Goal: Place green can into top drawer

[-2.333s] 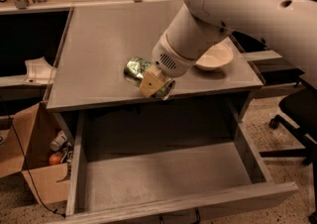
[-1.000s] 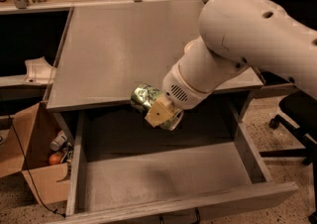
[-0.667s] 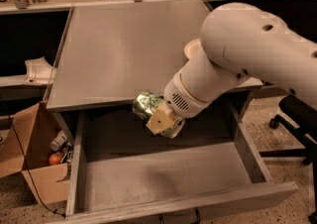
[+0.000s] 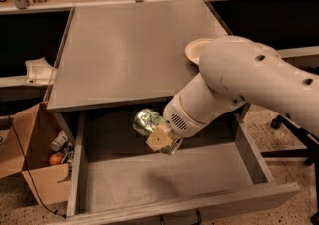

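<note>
Clearly the carry is nearly done and the release is what remains, by my reading. The gripper (image 4: 158, 138) hangs over the open top drawer (image 4: 164, 186), just below and in front of the front edge of the desk top (image 4: 124, 50), its fingers clamped on the green can (image 4: 145, 121). The can juts up and to the left of the fingertips, tilted, apparently clear of the grey floor beneath (by how much, I cannot tell). The next move calls for lowering toward that bare bottom, then parting the fingers. A cream bowl (image 4: 195, 50) sits well behind the gripper.
</note>
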Action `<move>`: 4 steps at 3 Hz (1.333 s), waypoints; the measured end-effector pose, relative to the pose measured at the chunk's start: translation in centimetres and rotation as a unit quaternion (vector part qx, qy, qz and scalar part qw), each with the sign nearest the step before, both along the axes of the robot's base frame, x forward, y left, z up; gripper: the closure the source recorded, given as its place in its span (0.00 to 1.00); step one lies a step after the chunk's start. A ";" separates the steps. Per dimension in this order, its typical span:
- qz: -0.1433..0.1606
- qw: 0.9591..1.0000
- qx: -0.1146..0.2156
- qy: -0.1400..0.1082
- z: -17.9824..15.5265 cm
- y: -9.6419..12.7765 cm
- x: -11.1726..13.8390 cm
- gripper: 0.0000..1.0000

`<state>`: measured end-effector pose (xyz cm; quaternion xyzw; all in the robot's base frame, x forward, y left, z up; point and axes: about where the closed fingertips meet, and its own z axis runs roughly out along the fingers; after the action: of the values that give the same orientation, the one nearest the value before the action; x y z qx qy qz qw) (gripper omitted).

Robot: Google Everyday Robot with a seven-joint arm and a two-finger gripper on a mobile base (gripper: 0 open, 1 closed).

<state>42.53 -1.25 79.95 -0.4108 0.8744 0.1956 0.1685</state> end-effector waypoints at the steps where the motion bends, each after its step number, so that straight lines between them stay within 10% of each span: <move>1: -0.001 1.000 -0.001 0.011 -1.1 0.3 -0.6 1.00; 4: 0.029 0.998 -0.004 0.052 -6.2 1.5 -1.1 1.00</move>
<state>41.48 0.23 73.74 -0.4262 0.8704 0.2180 0.1154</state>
